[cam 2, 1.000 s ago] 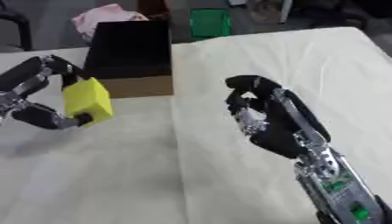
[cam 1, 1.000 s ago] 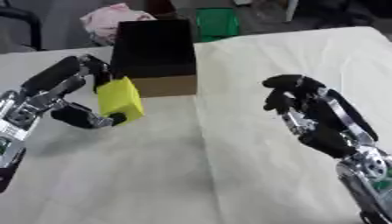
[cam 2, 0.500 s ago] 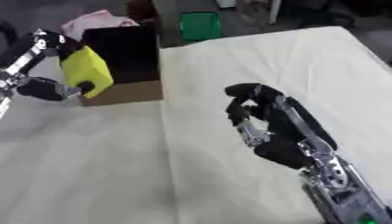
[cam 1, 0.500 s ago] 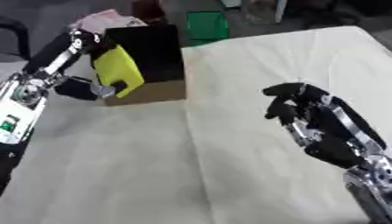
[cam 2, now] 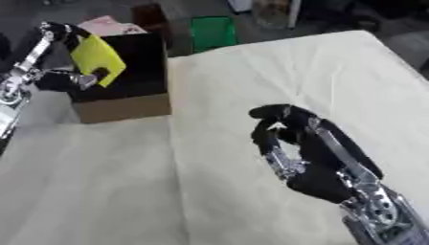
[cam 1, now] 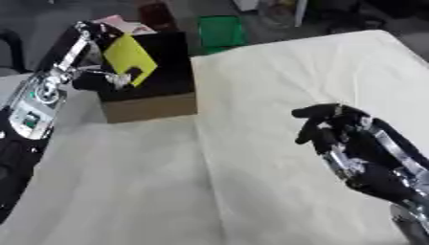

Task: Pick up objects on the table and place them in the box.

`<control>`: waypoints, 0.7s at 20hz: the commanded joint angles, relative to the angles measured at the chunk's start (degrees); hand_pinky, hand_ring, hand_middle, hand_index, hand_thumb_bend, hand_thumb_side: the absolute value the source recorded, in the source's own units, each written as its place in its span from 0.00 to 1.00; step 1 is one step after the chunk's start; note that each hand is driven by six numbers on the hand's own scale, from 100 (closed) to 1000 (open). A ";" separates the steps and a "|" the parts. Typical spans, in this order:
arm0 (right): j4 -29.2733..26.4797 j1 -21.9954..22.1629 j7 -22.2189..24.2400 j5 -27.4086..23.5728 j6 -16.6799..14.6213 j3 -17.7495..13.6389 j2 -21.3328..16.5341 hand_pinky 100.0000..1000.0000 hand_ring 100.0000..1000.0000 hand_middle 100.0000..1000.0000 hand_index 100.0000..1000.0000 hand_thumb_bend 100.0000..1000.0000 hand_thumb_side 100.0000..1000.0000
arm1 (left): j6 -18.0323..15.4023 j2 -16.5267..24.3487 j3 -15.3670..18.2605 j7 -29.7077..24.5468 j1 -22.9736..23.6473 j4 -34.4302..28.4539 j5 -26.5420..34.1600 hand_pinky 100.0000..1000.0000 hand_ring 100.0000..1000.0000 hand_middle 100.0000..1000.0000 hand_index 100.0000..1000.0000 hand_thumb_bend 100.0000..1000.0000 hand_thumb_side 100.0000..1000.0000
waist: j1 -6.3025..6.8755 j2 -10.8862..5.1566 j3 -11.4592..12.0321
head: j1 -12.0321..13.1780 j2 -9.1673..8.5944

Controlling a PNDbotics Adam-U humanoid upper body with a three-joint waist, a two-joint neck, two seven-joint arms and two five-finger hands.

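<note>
My left hand (cam 1: 94, 72) is shut on a yellow block (cam 1: 130, 58), held tilted over the open top of the box (cam 1: 151, 103). The box is cardboard with a dark inside and stands at the table's far left. My right hand (cam 1: 356, 148) hovers above the cloth at the right with its fingers curled and nothing in it.
A cream cloth (cam 1: 251, 86) covers the table. Beyond the far edge are a green bin (cam 1: 220, 31), a pink cloth bundle (cam 1: 109, 23) and dark floor clutter.
My left hand has lifted the yellow block from beside the box's front up over its opening. The camera has tilted, shifting the whole picture.
</note>
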 commanded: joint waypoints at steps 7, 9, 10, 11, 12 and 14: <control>-1.37 -1.69 1.72 -0.41 0.14 1.18 0.27 0.61 0.88 0.49 0.76 0.00 0.39 | 1.23 3.21 2.64 5.50 -2.59 7.16 -3.47 0.76 0.51 0.50 0.72 0.16 0.11 | 0.18 -0.14 -2.83 | 2.34 -1.88; -1.30 -1.68 1.73 -0.40 0.14 1.20 0.32 0.61 0.88 0.49 0.76 0.00 0.39 | 1.07 3.20 2.71 5.65 -2.56 7.46 -3.39 0.79 0.59 0.61 0.78 0.22 0.20 | 0.22 -0.16 -2.93 | 2.37 -1.86; -1.26 -1.67 1.76 -0.40 0.14 1.22 0.33 0.61 0.88 0.49 0.76 0.00 0.39 | 0.96 3.17 2.70 5.57 -2.47 7.46 -3.18 0.80 0.61 0.64 0.79 0.26 0.24 | 0.22 -0.20 -2.93 | 2.37 -1.84; -1.23 -1.64 1.77 -0.40 0.14 1.23 0.34 0.61 0.88 0.49 0.76 0.00 0.39 | 0.84 3.15 2.69 5.48 -2.38 7.34 -2.90 0.83 0.65 0.70 0.81 0.34 0.34 | 0.22 -0.25 -2.88 | 2.35 -1.84; -1.18 -1.60 1.76 -0.41 0.15 1.22 0.34 0.61 0.88 0.49 0.76 0.00 0.39 | 0.73 3.12 2.66 5.35 -2.25 7.18 -2.53 0.84 0.67 0.72 0.83 0.39 0.40 | 0.21 -0.33 -2.79 | 2.33 -1.83; -1.12 -1.54 1.75 -0.46 0.15 1.21 0.35 0.61 0.88 0.49 0.76 0.00 0.39 | 0.58 3.14 2.62 4.96 -1.99 6.79 -1.63 0.85 0.69 0.75 0.84 0.43 0.45 | 0.20 -0.50 -2.59 | 2.31 -1.76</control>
